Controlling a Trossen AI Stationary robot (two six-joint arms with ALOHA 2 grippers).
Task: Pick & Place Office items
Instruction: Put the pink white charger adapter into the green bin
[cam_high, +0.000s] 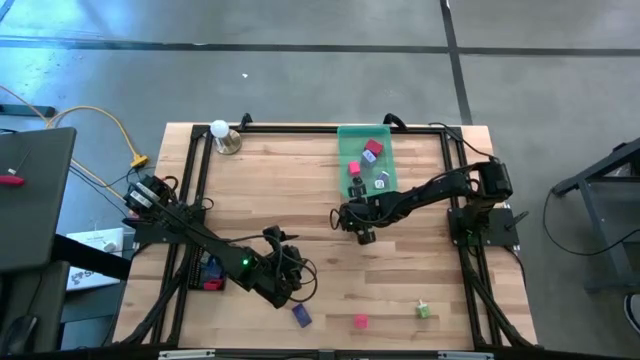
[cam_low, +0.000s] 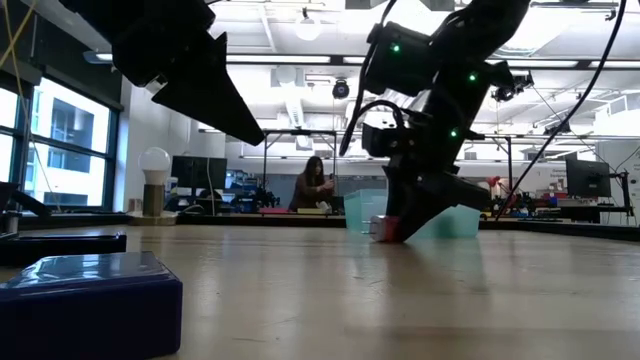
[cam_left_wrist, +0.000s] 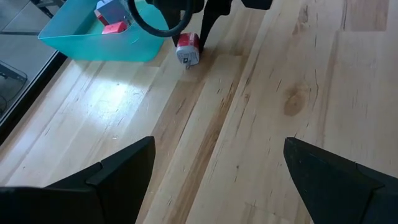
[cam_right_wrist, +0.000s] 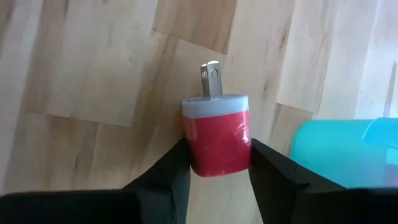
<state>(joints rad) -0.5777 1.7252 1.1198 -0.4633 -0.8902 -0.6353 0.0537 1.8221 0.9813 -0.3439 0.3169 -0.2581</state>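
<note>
1. Red plug adapter (cam_right_wrist: 216, 140): white-capped, metal prongs showing, resting on the bench (cam_high: 300, 190) just beside the green tray (cam_high: 352, 150).
2. Right end effector (cam_right_wrist: 217, 163): fingers closed in against both red flanks of the adapter; whether it is lifted clear cannot be told.
3. Handling advised: grip is to be kept centred on the red body, clear of the prongs; a straight lift is recommended before travel toward the tray.
4. Left end effector (cam_left_wrist: 217, 168): spread wide, nothing held, waiting above the middle of the bench.

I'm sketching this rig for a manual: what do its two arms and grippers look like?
Both arms are matte black and jointed, with looping black cables and small green indicator lights. The left gripper ends in broad, wedge-shaped dark fingers; the right gripper has matching flat black fingers.
</note>
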